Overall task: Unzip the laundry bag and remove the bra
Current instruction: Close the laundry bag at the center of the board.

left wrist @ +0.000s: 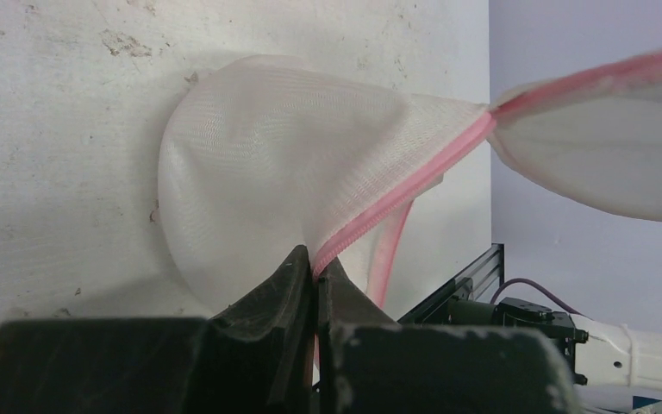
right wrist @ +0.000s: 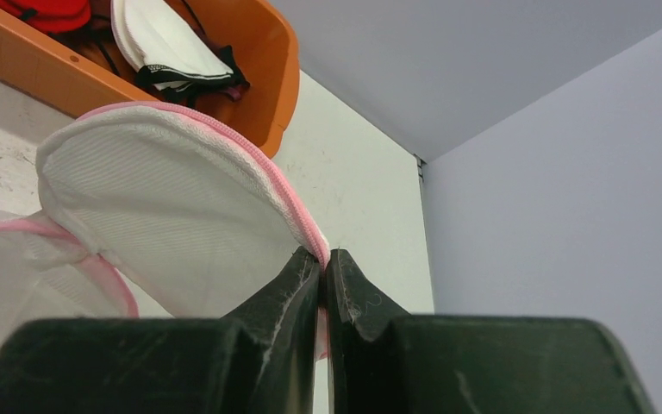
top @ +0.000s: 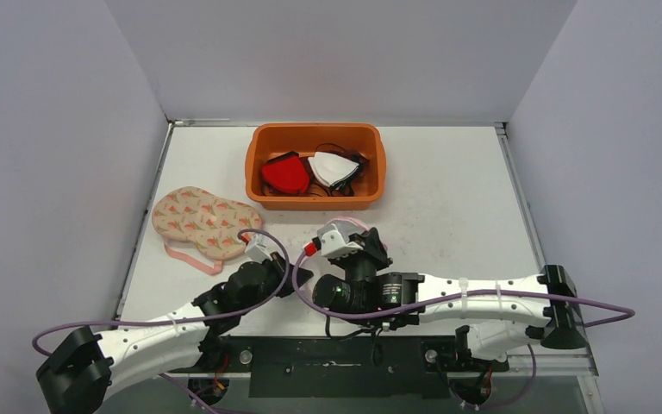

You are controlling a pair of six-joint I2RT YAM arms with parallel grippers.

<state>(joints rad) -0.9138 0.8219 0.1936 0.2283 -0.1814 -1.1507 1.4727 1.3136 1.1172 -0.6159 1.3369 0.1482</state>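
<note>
The laundry bag is white mesh with a pink zipper along its rim, and it hangs spread between both grippers just above the table. My left gripper is shut on the pink zipper edge of one half. My right gripper is shut on the zipper edge of the other half of the bag. Through the mesh I see nothing inside. A floral bra with a pink strap lies flat on the table, left of the left gripper. The arms cover most of the bag in the top view.
An orange basket stands at the back middle, holding a red bra and a white one. Grey walls close off the left, back and right. The black base rail runs along the near edge.
</note>
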